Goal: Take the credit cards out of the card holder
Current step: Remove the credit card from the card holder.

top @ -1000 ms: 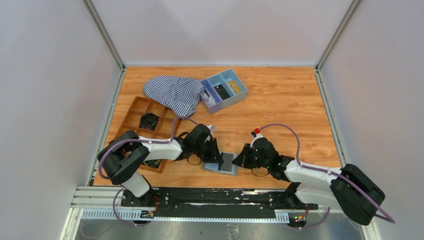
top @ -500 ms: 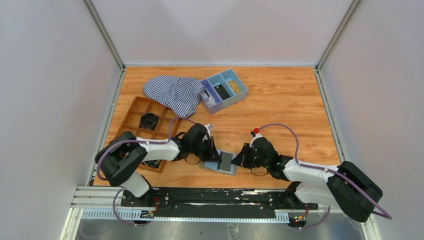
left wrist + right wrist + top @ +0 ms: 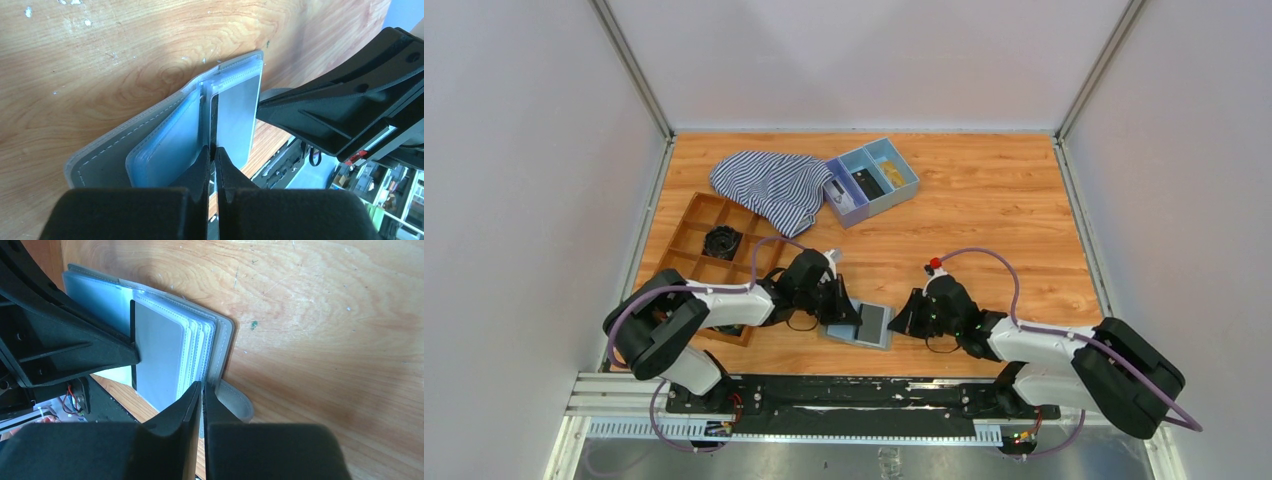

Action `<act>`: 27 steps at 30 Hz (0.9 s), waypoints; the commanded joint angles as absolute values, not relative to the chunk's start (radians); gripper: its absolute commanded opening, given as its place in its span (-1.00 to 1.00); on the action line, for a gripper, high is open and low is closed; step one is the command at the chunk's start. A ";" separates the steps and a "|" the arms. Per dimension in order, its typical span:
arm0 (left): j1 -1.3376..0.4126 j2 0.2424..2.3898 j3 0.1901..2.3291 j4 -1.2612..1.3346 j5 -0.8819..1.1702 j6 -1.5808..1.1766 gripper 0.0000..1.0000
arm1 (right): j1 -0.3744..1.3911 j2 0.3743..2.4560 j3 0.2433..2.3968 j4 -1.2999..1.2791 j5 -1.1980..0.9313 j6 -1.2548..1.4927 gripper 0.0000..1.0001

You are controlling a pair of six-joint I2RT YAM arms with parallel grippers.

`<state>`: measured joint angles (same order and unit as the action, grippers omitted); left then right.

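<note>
Top view: small grey bifold card holder (image 3: 882,338), open, lower centre, between left gripper (image 3: 846,316) and right gripper (image 3: 900,320).
Left wrist: jaws almost closed, pinching dark plastic credit card (image 3: 240,112).
Right wrist: jaws clamping holder's cover edge.
Risk: card sticks, dragging holder from right jaws.

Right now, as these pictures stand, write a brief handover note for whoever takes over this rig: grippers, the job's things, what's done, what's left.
Left gripper shut on a grey card's edge at the fold.
Right gripper shut on the card holder's outer edge.
Holder lies open on the table between them.
Done: holder opened, one card gripped.
Left: pull it free, then any others.
</note>
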<state>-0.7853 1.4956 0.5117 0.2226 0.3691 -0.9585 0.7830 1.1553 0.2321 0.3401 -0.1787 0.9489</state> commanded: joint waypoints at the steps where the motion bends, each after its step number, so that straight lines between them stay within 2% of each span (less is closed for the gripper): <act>1: -0.773 1.488 0.503 0.223 0.386 -0.938 -0.97 | 0.786 1.180 0.211 0.300 -0.154 0.943 -0.84; 8: -0.773 1.511 0.522 0.223 0.397 -0.940 -0.66 | 0.786 1.144 0.238 0.279 -0.169 0.934 -0.84; 11: -0.773 1.521 0.527 0.222 0.399 -0.942 -0.65 | 0.786 1.138 0.251 0.257 -0.168 0.921 -0.84; 15: -0.772 1.510 0.522 0.229 0.393 -0.948 -0.74 | 0.786 1.148 0.245 0.261 -0.168 0.923 -0.84; 18: -0.772 1.511 0.523 0.234 0.400 -0.950 -0.64 | 0.786 1.151 0.238 0.268 -0.169 0.926 -0.84; 21: -0.772 1.529 0.521 0.236 0.404 -0.953 -0.45 | 0.786 1.152 0.241 0.268 -0.168 0.927 -0.84; 27: -0.772 1.552 0.518 0.267 0.424 -0.959 -0.46 | 0.785 1.159 0.250 0.266 -0.169 0.923 -0.84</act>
<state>-0.7799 1.5295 0.5114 0.2321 0.4000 -0.9581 0.7830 1.1446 0.2356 0.3180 -0.1802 0.9451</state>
